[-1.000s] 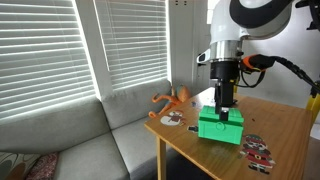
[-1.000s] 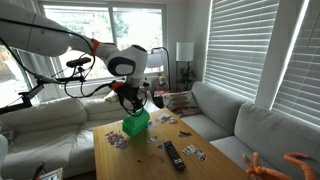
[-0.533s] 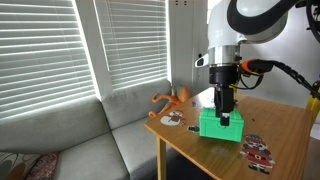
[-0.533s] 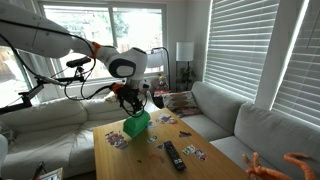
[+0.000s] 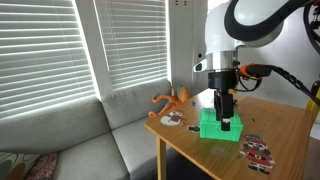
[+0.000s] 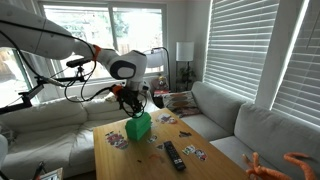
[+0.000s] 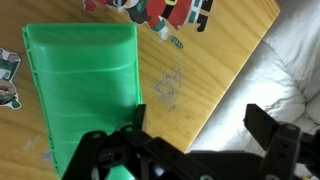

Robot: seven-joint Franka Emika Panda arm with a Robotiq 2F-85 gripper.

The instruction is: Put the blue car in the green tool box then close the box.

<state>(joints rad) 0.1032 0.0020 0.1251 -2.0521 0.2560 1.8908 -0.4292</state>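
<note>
Wrist view, left: green tool box [image 7: 85, 90] sat on table [image 7: 200, 70]; looked stiff, light plastic, so we'd push its lid by the edge. Jaws stood wide, empty, at box's right side. Blue car: we saw none, poss. inside.

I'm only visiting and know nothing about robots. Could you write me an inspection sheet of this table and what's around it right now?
Surface: wooden table, partly bare wood.
Job's things: green tool box stands on the table; blue car nothing seen.
Clutter: picture cards and a black remote on the table; orange toy at the table's far edge.
Grippers: gripper down at the box top; jaws apart in the wrist view, holding nothing visible.
Cables: black cable runs along the arm.
Surroundings: grey sofa, window blinds, floor lamp.
</note>
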